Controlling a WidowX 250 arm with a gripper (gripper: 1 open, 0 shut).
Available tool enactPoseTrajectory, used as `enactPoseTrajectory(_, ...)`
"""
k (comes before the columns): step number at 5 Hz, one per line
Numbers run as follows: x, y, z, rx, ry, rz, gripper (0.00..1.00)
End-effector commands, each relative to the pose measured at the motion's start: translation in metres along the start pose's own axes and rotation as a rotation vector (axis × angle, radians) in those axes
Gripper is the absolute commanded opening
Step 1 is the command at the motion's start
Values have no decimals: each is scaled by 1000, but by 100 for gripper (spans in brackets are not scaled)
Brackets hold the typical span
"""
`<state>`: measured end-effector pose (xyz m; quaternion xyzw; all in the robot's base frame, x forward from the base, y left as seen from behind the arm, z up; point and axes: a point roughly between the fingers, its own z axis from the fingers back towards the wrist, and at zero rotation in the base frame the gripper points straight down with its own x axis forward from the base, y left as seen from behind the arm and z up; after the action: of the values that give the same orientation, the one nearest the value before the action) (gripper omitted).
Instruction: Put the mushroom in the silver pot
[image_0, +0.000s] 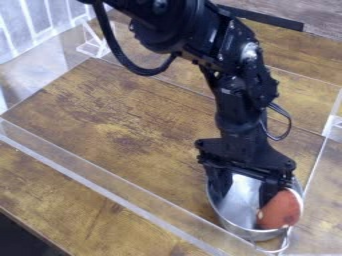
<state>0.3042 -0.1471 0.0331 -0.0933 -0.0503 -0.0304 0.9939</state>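
Note:
The silver pot (238, 210) stands at the lower right of the wooden table, shiny steel with a thin wire handle at its front. Inside it, against the right wall, lies the mushroom (279, 211), its reddish-brown cap showing. My gripper (251, 182) hangs straight down over the pot, jaws open, with one fingertip (215, 180) at the pot's left rim and the other just above the mushroom. Nothing is held between the fingers. The mushroom's stem is hidden.
A clear acrylic wall (120, 195) fences the wooden table (120, 120) along its front and right sides, close to the pot. A white rack (96, 42) stands at the back left. The black arm (214, 60) reaches in from the top.

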Motion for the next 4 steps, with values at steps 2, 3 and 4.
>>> enactPoseTrajectory(2, -1, 11, 0, 47, 27, -43, 100)
enactPoseTrajectory(3, 1, 13, 1, 60, 30, -56, 100)
enactPoseTrajectory(4, -2, 3, 4, 78, 12, 45, 100)
